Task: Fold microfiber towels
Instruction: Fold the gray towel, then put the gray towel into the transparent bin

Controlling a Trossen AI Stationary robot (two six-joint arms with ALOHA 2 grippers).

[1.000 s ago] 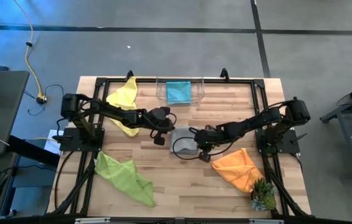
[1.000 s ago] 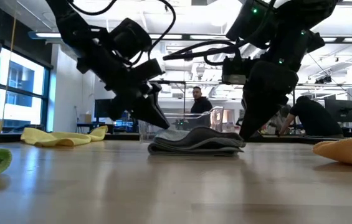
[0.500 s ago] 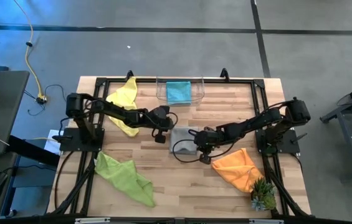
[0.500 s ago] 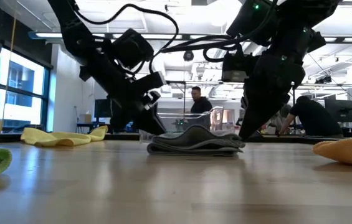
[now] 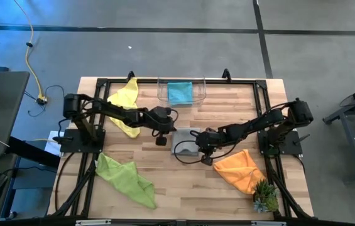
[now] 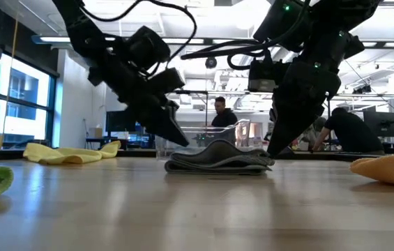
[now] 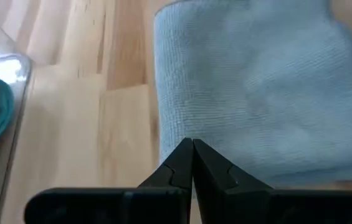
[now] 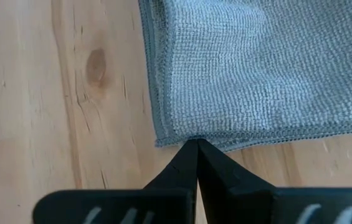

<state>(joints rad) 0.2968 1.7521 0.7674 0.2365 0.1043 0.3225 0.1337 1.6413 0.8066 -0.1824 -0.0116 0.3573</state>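
Note:
A folded grey towel (image 5: 186, 142) lies flat mid-table, its top layer humped in the middle (image 6: 217, 143). My left gripper (image 7: 192, 143) is shut, its tips over the towel's left side (image 5: 173, 134). My right gripper (image 8: 195, 142) is shut too, with its tips at the towel's near right corner (image 5: 200, 149). A yellow towel (image 5: 125, 100) lies at the far left, a lime green one (image 5: 127, 179) at the near left and an orange one (image 5: 240, 168) at the near right. A teal towel (image 5: 180, 91) sits in the bin. My left gripper comes slanting down from the table's left, its shut fingertips on the towel's top layer just inside its left edge (image 7: 169, 134). Whether they pinch any cloth cannot be told. My right gripper comes slanting down from the right. Its shut fingertips meet the hemmed edge beside the corner (image 8: 182, 138); whether the hem is caught between them is hidden by the fingers. The towel lies on the table.
A clear plastic bin (image 5: 197, 94) stands at the far edge behind the grey towel. A small spiky plant (image 5: 265, 198) stands at the near right corner beside the orange towel. Bare wood lies in front of the grey towel. People are in the room beyond the table.
My left gripper has rolled a little about its own line while staying at the towel's left side. The grey towel's top layer has risen into a higher hump in the middle; its ends have stayed on the table.

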